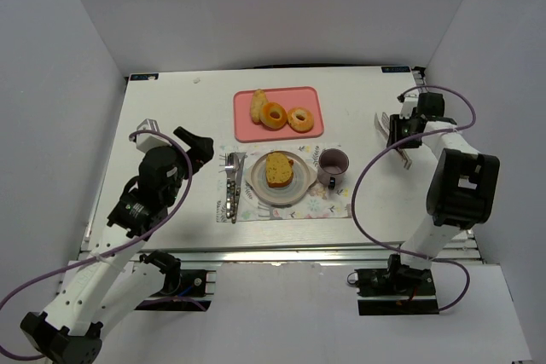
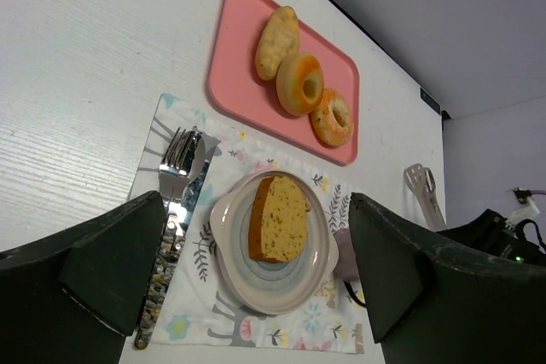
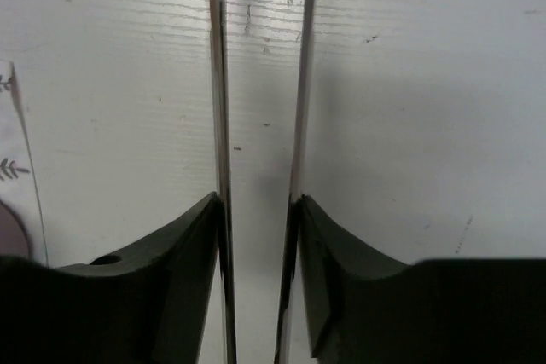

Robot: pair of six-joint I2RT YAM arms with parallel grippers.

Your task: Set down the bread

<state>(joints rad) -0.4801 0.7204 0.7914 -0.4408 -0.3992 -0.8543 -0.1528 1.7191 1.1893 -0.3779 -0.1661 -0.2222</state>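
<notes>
No text is legible; the labels (image 1: pixel 143 77) on the table's (image 1: pixel 171 112) far edge are too small.

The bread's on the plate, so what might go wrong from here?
The bread lies flat on the plate; a bump might shift it. The right gripper is opening around the thin metal tongs, which may slip out. The open left gripper hangs near the fork and might knock it.

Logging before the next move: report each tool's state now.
Left tool: open, empty.
Right tool: opening around the tongs.
</notes>
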